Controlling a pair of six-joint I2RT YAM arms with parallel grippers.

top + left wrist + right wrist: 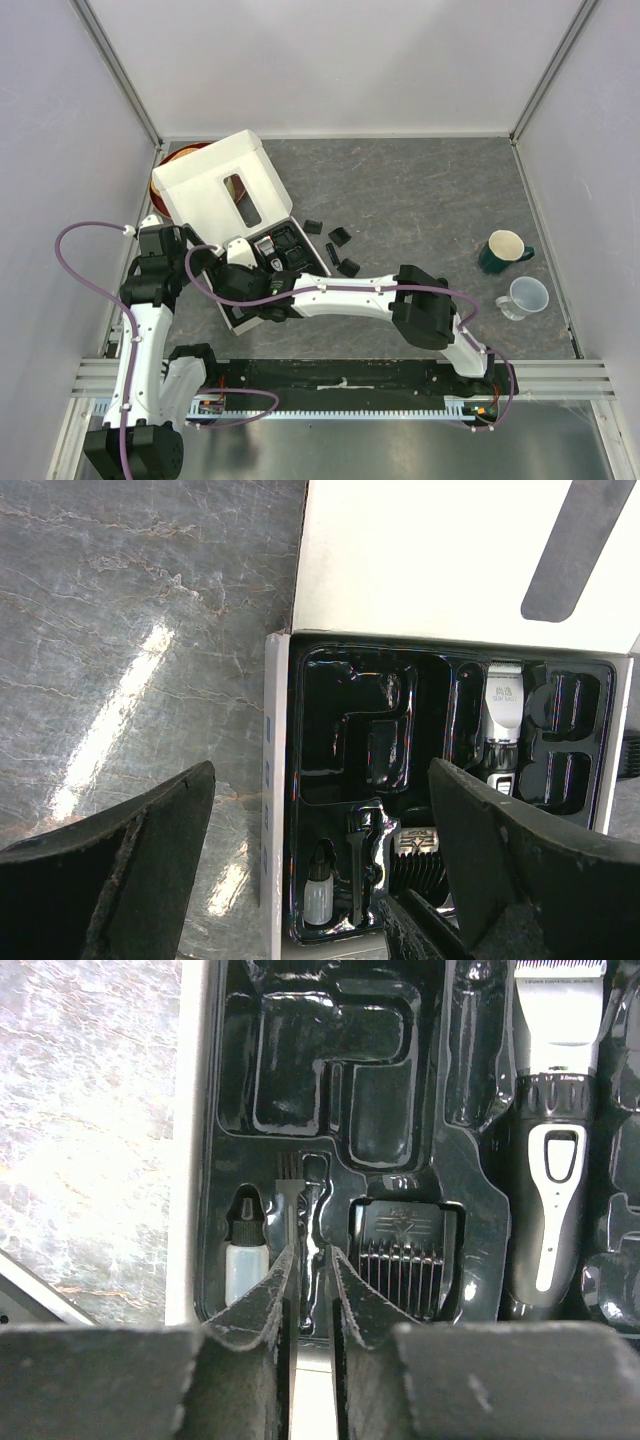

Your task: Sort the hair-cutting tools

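We are holding the right gripper at a narrow slit over the small brush in the black tray, grip unclear, the clipper lying at two o'clock, left gripper hovering wide open.

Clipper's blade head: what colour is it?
The blade head is silver; the right wrist view shows it best.

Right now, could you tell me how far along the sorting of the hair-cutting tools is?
Done: the clipper, one comb guard and a small bottle sit in the tray. In hand: the right claw, nearly closed, is at the brush in its slot. Remaining: several loose guards lie on the table.
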